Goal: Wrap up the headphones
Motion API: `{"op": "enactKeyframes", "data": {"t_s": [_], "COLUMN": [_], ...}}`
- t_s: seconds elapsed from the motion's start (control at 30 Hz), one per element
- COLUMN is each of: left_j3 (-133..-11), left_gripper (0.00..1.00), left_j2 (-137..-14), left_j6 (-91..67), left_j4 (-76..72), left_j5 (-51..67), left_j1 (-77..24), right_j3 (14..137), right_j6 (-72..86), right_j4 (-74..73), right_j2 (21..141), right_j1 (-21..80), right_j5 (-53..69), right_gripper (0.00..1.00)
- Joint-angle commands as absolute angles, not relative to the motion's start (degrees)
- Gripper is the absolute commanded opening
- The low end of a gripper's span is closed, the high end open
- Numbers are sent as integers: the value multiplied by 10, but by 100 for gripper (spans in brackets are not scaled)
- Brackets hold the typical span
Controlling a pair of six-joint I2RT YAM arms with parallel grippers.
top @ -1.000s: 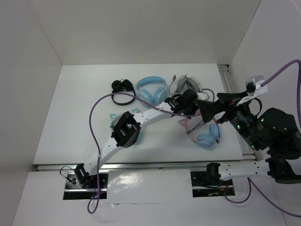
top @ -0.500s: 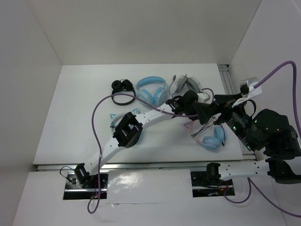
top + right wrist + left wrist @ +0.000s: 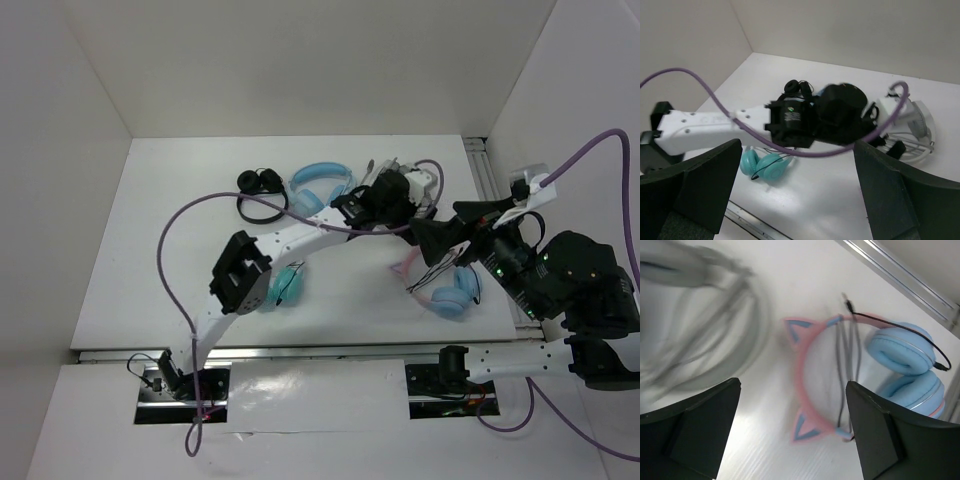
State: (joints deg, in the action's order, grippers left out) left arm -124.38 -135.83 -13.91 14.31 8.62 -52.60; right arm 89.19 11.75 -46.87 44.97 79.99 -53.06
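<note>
- The white table point(image 3: 150, 250) carries several pairs of headphones, walled in by white panels.
- The left arm's white links point(image 3: 300, 240) reach across the table to the far right. Its end effector point(image 3: 792, 405) is spread wide and grips nothing, hovering above the task's pair.
- The right arm's end effector point(image 3: 797, 165) is also spread wide, with nothing between its fingers.
- The pink cat-ear headphones with light blue ear cups point(image 3: 805, 365) lie flat on the table's right side, near the metal rail, ear cups together.
- A teal cat-ear pair point(image 3: 283, 285) lies under the left arm. An all-light-blue pair point(image 3: 320, 190) and a black pair point(image 3: 260, 190) sit farther back.
- A thin black cable point(image 3: 910, 332) arcs over the ear cups, and strands cross inside the headband's curve.
</note>
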Motion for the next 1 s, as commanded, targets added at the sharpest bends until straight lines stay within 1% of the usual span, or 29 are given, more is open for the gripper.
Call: {"op": "enactKeyframes", "data": {"t_s": [0.0, 0.03, 0.07, 0.1, 0.13, 0.17, 0.2, 0.23, 0.27, 0.3, 0.33, 0.37, 0.4, 0.47, 0.5, 0.57, 0.73, 0.87, 0.97], "left_j3": [-1198, -1187, -1153, -1131, -1104, -1037, -998, -958, -886, -853, -824, -800, -768, -750, -750, -750, -760, -752, -724], "left_gripper": [99, 99, 99, 99, 99, 99, 99, 99, 99, 99, 99, 99, 99, 99, 99, 99, 99, 99, 99], "left_j2": [-1212, -1185, -1155, -1089, -1050, -1009, -965, -872, -824, -775, -726, -632, -588, -513, -457, -414, -308, -269, -256], "left_j6": [-147, -154, -163, -163, -168, -168, -188, -200, -214, -244, -256, -268, -284, -293, -302, -320, -367, -385, -391], "left_j4": [129, 147, 179, 197, 209, 231, 242, 253, 267, 298, 313, 331, 350, 413, 438, 513, 635, 672, 678], "left_j5": [-69, -110, -190, -219, -235, -270, -292, -314, -335, -368, -373, -374, -374, -367, -367, -362, -357, -370, -370], "left_j1": [-512, -512, -512, -512, -512, -512, -512, -512, -512, -512, -512, -512, -512, -512, -512, -512, -512, -512, -512], "right_j3": [916, 923, 923, 928, 928, 928, 928, 928, 928, 935, 940, 946, 946, 954, 954, 954, 954, 940, 940], "right_j6": [126, 126, 126, 132, 137, 149, 156, 156, 168, 190, 199, 207, 223, 223, 223, 229, 255, 261, 266], "right_j4": [-468, -475, -475, -484, -502, -508, -515, -528, -537, -549, -563, -593, -607, -633, -641, -665, -716, -727, -727], "right_j2": [452, 452, 452, 458, 467, 472, 472, 480, 480, 486, 486, 486, 486, 477, 477, 461, 444, 438, 438], "right_j1": [797, 797, 792, 792, 792, 792, 792, 792, 792, 792, 787, 787, 787, 780, 780, 767, 751, 751, 751], "right_j5": [-518, -518, -526, -540, -552, -568, -595, -595, -602, -607, -607, -600, -600, -586, -586, -566, -546, -541, -546], "right_gripper": [100, 100, 100, 100, 100, 100, 100, 100, 100, 100, 100, 100, 100, 100, 100, 100, 100, 100, 100]}}
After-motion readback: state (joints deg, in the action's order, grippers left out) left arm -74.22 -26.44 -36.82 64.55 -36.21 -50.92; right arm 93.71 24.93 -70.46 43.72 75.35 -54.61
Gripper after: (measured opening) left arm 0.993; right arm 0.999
